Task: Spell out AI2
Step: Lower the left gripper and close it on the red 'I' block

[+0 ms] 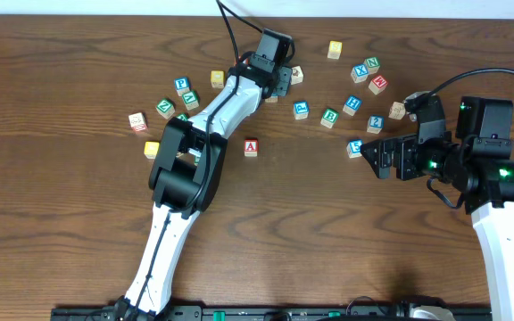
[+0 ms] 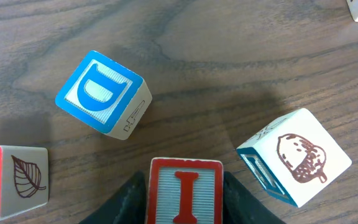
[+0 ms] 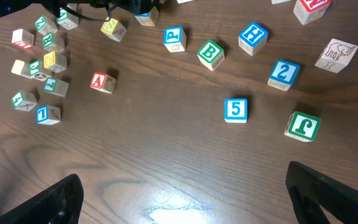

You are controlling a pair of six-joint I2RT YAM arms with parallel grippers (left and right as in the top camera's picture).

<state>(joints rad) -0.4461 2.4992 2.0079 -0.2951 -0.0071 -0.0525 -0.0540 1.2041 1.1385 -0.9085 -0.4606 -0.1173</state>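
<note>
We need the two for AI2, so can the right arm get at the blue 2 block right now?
Probably yes. Its jaws are open and empty, and the 2 block has bare wood on every side; several other blocks sit close by.

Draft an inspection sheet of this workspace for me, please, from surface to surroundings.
Surface: dark wood-grain table, some light glare.
Job's things: red wooden A block alone mid-table; red wooden I block in the left tool; blue wooden 2 block among right-side blocks.
Clutter: many spare blocks, e.g. blue D block, blue 5 block.
Tools: left tool shut on the I block; right tool open, empty.
Cables: black left-arm cable; black right-arm cable.
Surroundings: black rail at near edge.
</note>
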